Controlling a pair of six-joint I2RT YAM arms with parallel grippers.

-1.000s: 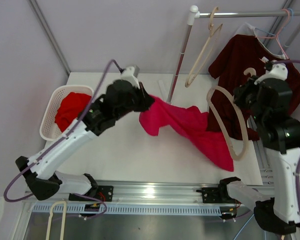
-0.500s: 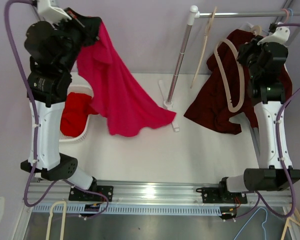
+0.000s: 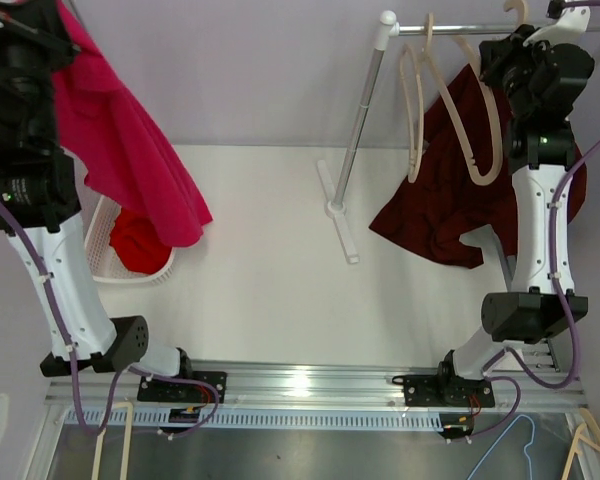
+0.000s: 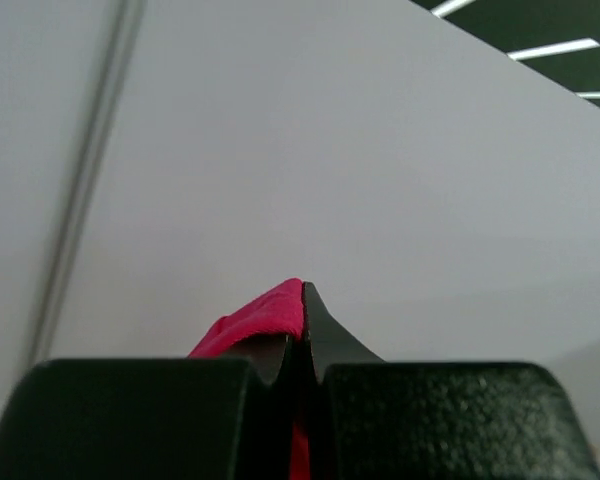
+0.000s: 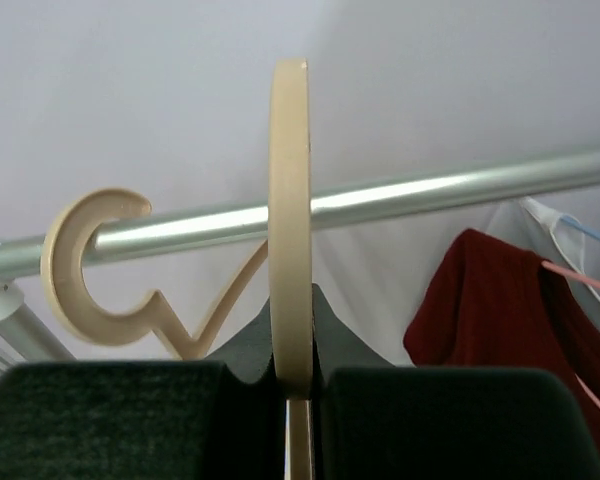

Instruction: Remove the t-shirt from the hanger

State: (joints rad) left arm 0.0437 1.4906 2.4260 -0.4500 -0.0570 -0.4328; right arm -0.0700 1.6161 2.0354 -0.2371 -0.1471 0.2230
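At the far left the left arm stands raised high, and the left gripper (image 4: 302, 310) has its jaws pressed together on a fold of the pink t-shirt (image 3: 130, 150). In the wrist view a tip of pink cloth pokes up between the black fingertips. The t-shirt is free of any hanger. It hangs from the gripper in one long drape, well above the surface (image 3: 270, 280), and its lower hem falls in front of the white laundry basket (image 3: 100, 250). The basket sits at the left edge of the surface and holds a red garment (image 3: 135, 245).

Near the middle, the white upright of a clothes rack (image 3: 360, 120) rises from a foot resting on the surface. Its metal rail (image 3: 460, 28) runs off to the right. A second beige hanger (image 3: 413, 110) hangs empty from the rail, just right of the upright.

Further right, the right arm reaches up to the rail. The right gripper (image 5: 290, 350) has its jaws pinching a bare beige hanger (image 3: 477, 125), which the wrist view shows edge-on crossing in front of the rail. Whether its hook sits on the rail cannot be told. Behind the arm a dark red garment (image 3: 440, 215) hangs from the rail on a thin hanger, its hem low over the surface.
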